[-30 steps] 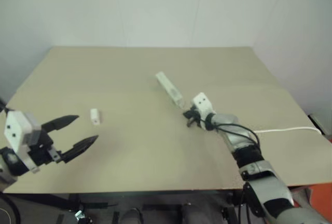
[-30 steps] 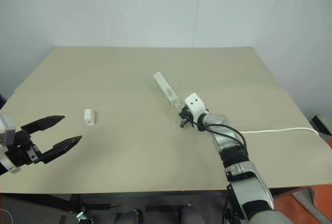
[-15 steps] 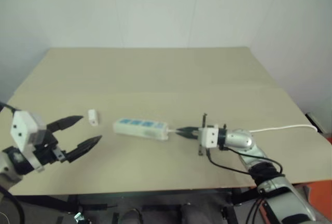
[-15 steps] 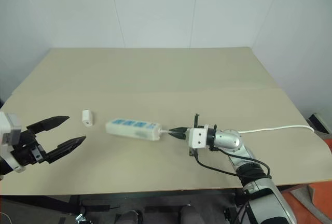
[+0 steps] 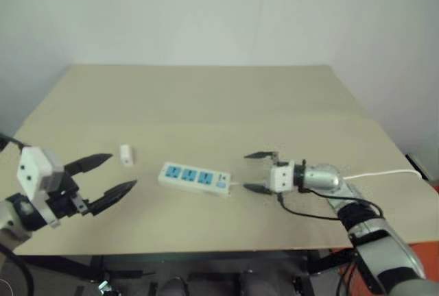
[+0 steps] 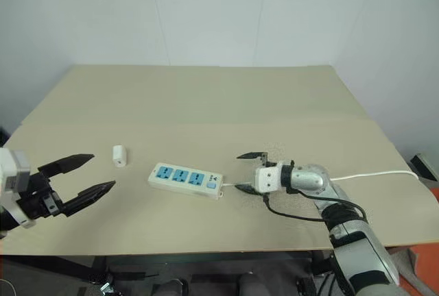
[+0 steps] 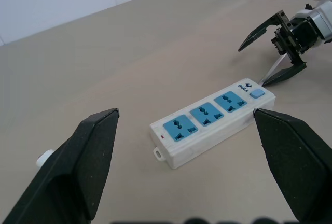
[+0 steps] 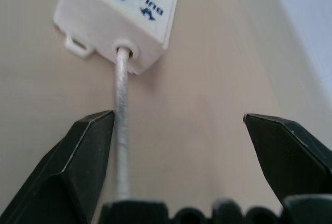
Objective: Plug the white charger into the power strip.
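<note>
A: Where did the task's things sit at that moment?

B: The power strip point(image 6: 186, 179) lay flat on the desk point(image 6: 206, 97) at lower centre of the head view, its three blue socket faces up and its switch end toward the right. The white charger point(image 6: 119, 155) stood apart from it, to its upper left, nearer the left end effector point(image 6: 81, 177).

A: And the end effectors?

B: Both stood wide and held nothing. The right end effector point(image 6: 245, 171) sat just off the strip's switch end, with the thin white cord point(image 8: 121, 130) running between its fingers, close against one of them. The left one hovered at lower left, short of the charger.

A: What could have gone wrong from there?

B: In my judgement, three things. The cord lay inside the right end effector's spread, so pulling away carelessly could have snagged it and dragged the strip askew. The charger was small and free-standing, so a grasp slightly off centre could have tipped it or pushed it along the desk. And the strip was loose, so pressing the plug in without bracing might have slid it instead of seating the pins.
</note>
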`<action>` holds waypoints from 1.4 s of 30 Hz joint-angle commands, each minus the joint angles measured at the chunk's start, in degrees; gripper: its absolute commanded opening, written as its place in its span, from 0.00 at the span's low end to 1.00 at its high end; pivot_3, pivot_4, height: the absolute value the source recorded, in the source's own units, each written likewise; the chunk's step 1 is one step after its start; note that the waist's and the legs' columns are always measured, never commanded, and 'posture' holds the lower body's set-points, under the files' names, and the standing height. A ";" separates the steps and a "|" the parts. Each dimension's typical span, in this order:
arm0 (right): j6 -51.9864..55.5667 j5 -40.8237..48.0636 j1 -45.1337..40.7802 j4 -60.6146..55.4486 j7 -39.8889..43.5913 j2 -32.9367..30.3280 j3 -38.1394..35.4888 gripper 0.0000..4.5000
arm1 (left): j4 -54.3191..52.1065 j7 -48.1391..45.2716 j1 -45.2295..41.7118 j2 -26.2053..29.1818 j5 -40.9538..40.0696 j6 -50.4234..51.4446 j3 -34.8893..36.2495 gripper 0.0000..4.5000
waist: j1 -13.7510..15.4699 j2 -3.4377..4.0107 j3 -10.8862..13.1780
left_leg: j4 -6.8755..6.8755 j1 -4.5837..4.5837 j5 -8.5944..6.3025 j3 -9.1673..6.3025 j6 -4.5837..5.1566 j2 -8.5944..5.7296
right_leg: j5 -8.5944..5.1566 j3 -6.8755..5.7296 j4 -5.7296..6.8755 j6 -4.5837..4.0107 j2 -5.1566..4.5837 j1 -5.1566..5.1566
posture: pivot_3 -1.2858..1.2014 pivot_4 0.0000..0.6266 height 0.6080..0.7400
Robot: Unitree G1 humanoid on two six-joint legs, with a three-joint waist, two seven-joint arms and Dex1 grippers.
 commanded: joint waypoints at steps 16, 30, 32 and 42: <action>23.44 9.12 3.61 -11.25 0.38 14.61 -3.96 1.00 | -0.89 -0.28 -1.91 1.57 -0.51 -0.03 -0.53 1.00 | -0.07 0.07 0.04 | -0.05 -0.17 -0.01 0.02 -0.01 0.04 | 0.00 -0.02 0.10 0.06 0.08 -0.33 | 0.52 0.24 1.00; 20.18 3.99 1.23 -2.85 1.64 18.98 -2.68 1.00 | -0.94 -0.51 -1.23 1.42 -0.45 -0.24 0.25 1.00 | -0.29 0.07 0.04 | -0.06 -0.16 -0.01 0.02 -0.02 0.04 | -0.02 -0.01 0.11 0.03 0.08 -0.36 | 0.52 0.24 1.00; 19.75 3.54 1.18 -2.26 1.64 19.89 -2.56 1.00 | -0.89 -0.59 -1.22 1.43 -0.37 -0.30 0.24 1.00 | -0.31 0.07 0.04 | -0.09 -0.13 -0.01 0.02 -0.02 0.06 | -0.02 -0.01 0.12 0.03 0.10 -0.36 | 0.52 0.24 1.00; 18.49 0.46 0.75 1.17 1.51 22.44 -1.36 0.92 | -0.65 -0.90 -0.96 1.58 -0.09 -0.33 0.59 1.00 | -1.26 0.03 0.02 | -0.12 -0.06 -0.01 0.01 -0.02 0.11 | -0.02 0.00 0.15 0.02 0.16 -0.34 | 0.52 0.24 1.00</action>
